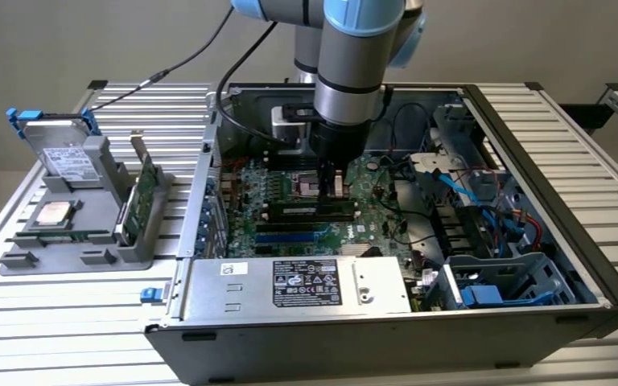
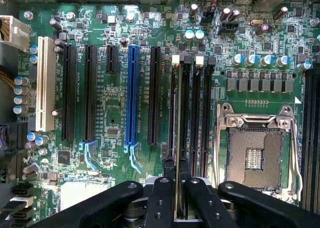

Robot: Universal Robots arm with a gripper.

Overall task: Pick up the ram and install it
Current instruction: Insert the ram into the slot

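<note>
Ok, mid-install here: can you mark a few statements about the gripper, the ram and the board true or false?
1. The gripper is shut on the ram. True.
2. The ram runs parallel to the memory slots. True.
3. The processor socket holds a chip. False: it is empty, with its contacts bare.
4. The expansion card sits in the blue slot. False: that slot is empty, and the card stands in the grey holder.

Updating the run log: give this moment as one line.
gripper: shut on ram | ram: edge-on over memory slots | site: motherboard in open case
</note>
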